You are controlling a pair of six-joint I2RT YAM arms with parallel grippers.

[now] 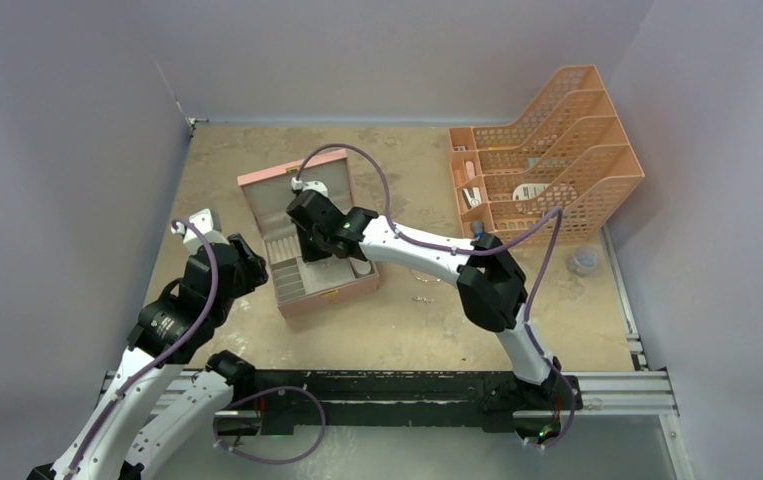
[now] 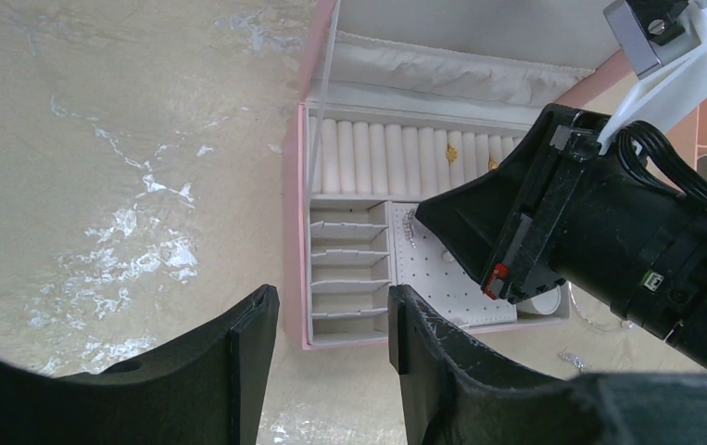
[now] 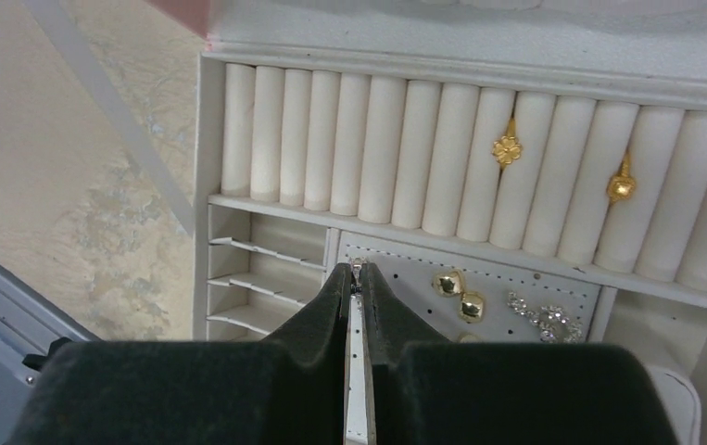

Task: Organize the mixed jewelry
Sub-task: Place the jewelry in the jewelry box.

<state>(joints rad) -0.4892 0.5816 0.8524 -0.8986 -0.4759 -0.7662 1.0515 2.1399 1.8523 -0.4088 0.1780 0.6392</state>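
Gold rings (image 3: 507, 149) upright in roll slots (image 3: 382, 148), tops up; right hand (image 3: 357, 271) pinched closed; left hand (image 2: 331, 304) open.

Left hand (image 2: 333, 345) hovers spread apart; right hand (image 3: 357, 278), stretched forward, is pinched closed.

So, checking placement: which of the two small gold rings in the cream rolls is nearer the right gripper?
The flower-shaped gold ring; the rounder gold ring sits farther along the rolls from the right gripper.
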